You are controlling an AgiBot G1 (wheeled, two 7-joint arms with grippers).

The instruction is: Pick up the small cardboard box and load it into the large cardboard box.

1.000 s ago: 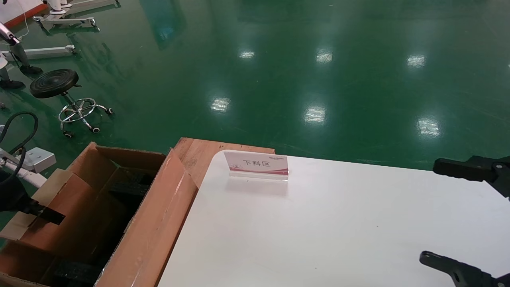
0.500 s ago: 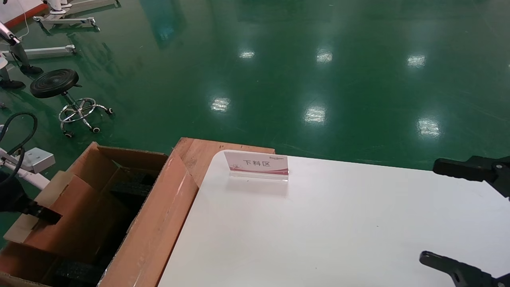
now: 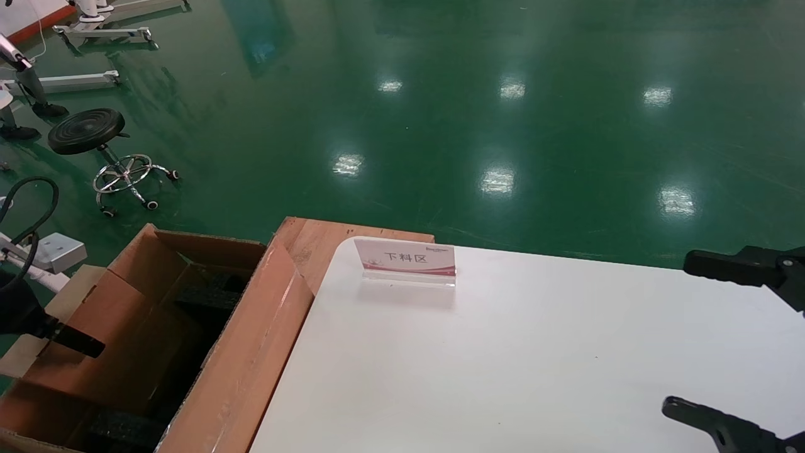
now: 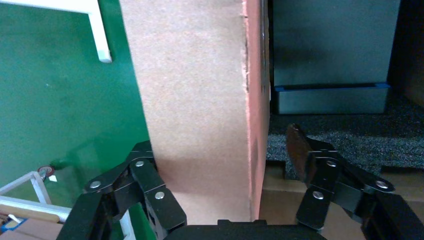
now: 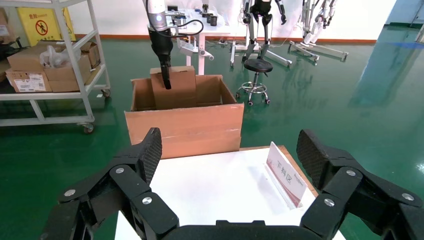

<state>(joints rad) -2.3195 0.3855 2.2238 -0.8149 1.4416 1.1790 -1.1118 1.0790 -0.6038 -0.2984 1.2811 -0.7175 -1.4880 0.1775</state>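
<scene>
One small cardboard box (image 5: pixel 173 88), between left gripper's open fingers, inside one large cardboard box (image 5: pixel 184 129); right gripper (image 5: pixel 229 155) fingers apart.

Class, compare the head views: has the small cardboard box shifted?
Yes. The small cardboard box has shifted slightly left inside the large cardboard box, between the left gripper's open fingers.

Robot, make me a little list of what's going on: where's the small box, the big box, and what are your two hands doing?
small cardboard box: upright, partly inside the big carton
large cardboard box: open, on the floor left of the white table
left gripper: around the small box, one finger each side
right gripper: open, holding nothing, idle over the table
sign: standing on the table's far edge
</scene>
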